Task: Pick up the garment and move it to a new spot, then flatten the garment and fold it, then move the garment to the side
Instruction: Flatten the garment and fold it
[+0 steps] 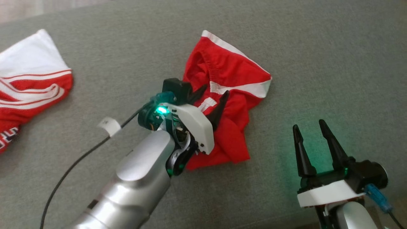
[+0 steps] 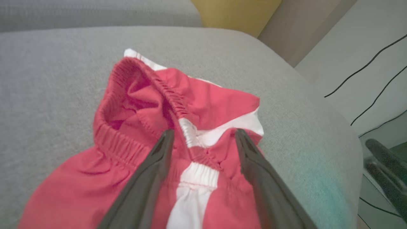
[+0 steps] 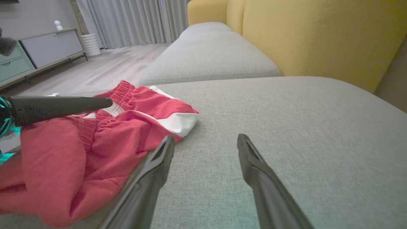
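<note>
Red shorts (image 1: 229,73) lay crumpled near the middle of the grey sofa cushion (image 1: 334,47). The waistband was bunched and gaping, and a white-striped corner pointed toward the cushion's far side. The left gripper (image 1: 216,89) sat over the heap at the cushion's middle, jaws wide, one finger either side of the gathered waistband and its white panel. Nothing was pinched; whether the tips touched cloth I could not tell. The right gripper (image 1: 308,124) was spread wide too and empty, over bare fabric in the cushion's near right part, near the shorts but clear of them. Progress, as I judged it: barely begun. The shorts were not lifted, not flattened, not folded, not set aside, and the first grab looked lined up but not yet taken. Left to do: close on the waistband, carry the shorts to a new spot on the cushion, spread them, fold them, shift them aside. Count: two garments, the shorts plus a red-and-white striped piece (image 1: 28,79) at the cushion's left edge, well apart from them. Two grippers, two dark fingers each, four in all. One black cable (image 1: 63,175) trailed from the left arm across the cushion's near left part. One yellow backrest (image 3: 318,31) stood behind the cushion.
</note>
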Robot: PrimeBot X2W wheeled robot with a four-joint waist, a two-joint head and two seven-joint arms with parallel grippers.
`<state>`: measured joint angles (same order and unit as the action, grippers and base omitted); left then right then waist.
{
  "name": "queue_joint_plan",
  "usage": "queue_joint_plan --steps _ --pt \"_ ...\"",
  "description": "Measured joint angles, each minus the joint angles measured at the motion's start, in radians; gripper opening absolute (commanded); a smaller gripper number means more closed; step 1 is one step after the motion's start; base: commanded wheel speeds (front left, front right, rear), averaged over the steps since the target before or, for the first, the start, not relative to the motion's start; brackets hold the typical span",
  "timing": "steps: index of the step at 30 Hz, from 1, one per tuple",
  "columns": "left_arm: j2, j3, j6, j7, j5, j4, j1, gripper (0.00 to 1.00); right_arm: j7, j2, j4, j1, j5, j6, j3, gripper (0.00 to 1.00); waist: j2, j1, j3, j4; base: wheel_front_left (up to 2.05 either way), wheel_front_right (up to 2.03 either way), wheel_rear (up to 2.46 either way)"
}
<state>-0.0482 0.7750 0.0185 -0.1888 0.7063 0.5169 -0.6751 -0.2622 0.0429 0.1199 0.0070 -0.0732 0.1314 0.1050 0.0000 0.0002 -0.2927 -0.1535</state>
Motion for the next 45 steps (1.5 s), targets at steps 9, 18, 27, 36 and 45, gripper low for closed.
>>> queue_joint_plan --steps 9,18,27,36,45 --pt "0.000 0.015 -0.009 -0.023 0.066 0.054 -0.051 1.00 0.000 0.000 0.003 -0.004 -0.015 0.000 0.006 1.00 0.0000 -0.0001 -0.025 -0.025 0.00 0.00 0.00" --pt "-0.001 0.053 0.026 -0.057 0.079 0.104 -0.078 0.00 0.000 0.000 0.010 -0.033 -0.024 0.000 0.013 1.00 0.0000 -0.0002 0.000 -0.047 0.00 0.00 0.00" --pt "-0.001 0.058 0.083 -0.129 0.166 0.061 -0.194 0.00 0.000 0.000 0.023 -0.026 -0.072 0.000 0.037 1.00 0.0000 -0.0002 0.087 -0.090 0.00 0.00 0.00" --pt "-0.003 -0.002 0.100 -0.248 0.340 -0.120 -0.355 0.00 0.000 0.001 0.029 0.053 -0.073 0.000 0.039 1.00 0.0000 -0.0005 0.213 -0.091 0.00 0.00 0.00" --pt "-0.193 0.071 0.073 -0.224 0.373 -0.234 0.125 0.00 0.000 0.001 0.012 0.060 -0.058 0.000 -0.018 1.00 0.0000 -0.0002 0.214 0.015 0.00 0.00 0.00"
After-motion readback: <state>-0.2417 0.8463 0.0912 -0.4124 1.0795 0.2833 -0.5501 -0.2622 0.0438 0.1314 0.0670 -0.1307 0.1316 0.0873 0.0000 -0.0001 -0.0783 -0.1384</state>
